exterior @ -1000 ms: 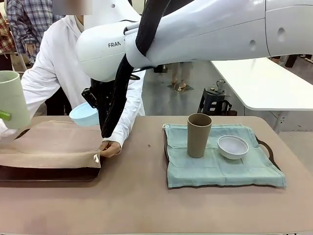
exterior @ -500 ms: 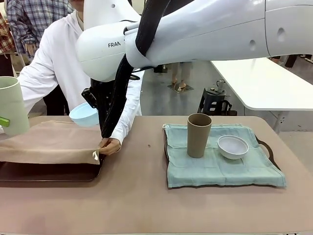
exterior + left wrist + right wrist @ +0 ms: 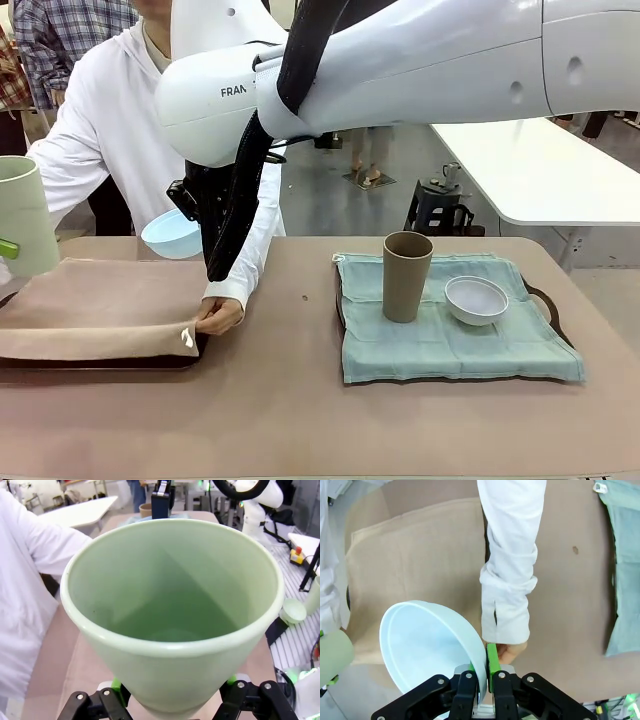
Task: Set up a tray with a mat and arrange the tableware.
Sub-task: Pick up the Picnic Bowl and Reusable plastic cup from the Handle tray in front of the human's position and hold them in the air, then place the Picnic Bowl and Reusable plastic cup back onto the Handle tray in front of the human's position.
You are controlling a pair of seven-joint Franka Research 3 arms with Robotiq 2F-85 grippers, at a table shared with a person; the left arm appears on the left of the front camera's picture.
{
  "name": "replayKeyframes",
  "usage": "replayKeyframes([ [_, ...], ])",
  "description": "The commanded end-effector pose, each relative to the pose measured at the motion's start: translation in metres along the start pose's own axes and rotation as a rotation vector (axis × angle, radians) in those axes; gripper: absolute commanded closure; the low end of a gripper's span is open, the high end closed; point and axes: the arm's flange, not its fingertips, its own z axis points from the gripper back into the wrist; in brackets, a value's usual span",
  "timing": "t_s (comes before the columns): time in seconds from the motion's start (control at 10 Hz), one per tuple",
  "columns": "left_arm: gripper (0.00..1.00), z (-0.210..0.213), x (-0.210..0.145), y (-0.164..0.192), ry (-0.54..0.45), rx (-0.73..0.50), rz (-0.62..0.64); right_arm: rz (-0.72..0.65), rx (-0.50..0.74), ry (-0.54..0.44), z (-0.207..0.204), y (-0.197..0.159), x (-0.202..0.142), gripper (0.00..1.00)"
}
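Observation:
At the far left my left gripper (image 3: 172,707) is shut on a pale green cup (image 3: 170,610), held upright above the table's edge (image 3: 20,215). My right gripper (image 3: 486,672) is shut on the rim of a light blue bowl (image 3: 427,647), which hangs tilted over the left tray's far side (image 3: 172,234). Below, a tan mat (image 3: 100,305) lies over a dark tray (image 3: 100,362). The person's hand (image 3: 217,315) pinches the mat's near right corner. On the right, a tray (image 3: 545,300) with a teal mat (image 3: 440,340) carries a tan-brown cup (image 3: 406,275) and a white bowl (image 3: 476,299).
The person in a white sleeve (image 3: 512,565) leans over the table's far left side. Bare tabletop (image 3: 280,390) lies between the two trays and along the front. A white table (image 3: 540,170) and a stool (image 3: 440,205) stand behind on the right.
The person has drawn the tan mat's near edge forward and down, so it lies flatter over the left tray. Both arms have stayed where they were.

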Motion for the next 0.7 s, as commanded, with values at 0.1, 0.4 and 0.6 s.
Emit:
replayKeyframes([
  [0.1,0.18,0.0028,0.0017,-0.0047,-0.005,-0.007,-0.017,0.010,-0.018,-0.017,-0.0006,0.0010,0.0002,0.94],
  [0.4,0.18,0.0028,0.0017,-0.0047,-0.005,-0.007,-0.017,0.010,-0.018,-0.017,-0.0006,0.0010,0.0002,0.94],
  [0.6,0.18,0.0028,0.0017,-0.0047,-0.005,-0.007,-0.017,0.010,-0.018,-0.017,-0.0006,0.0010,0.0002,0.94],
])
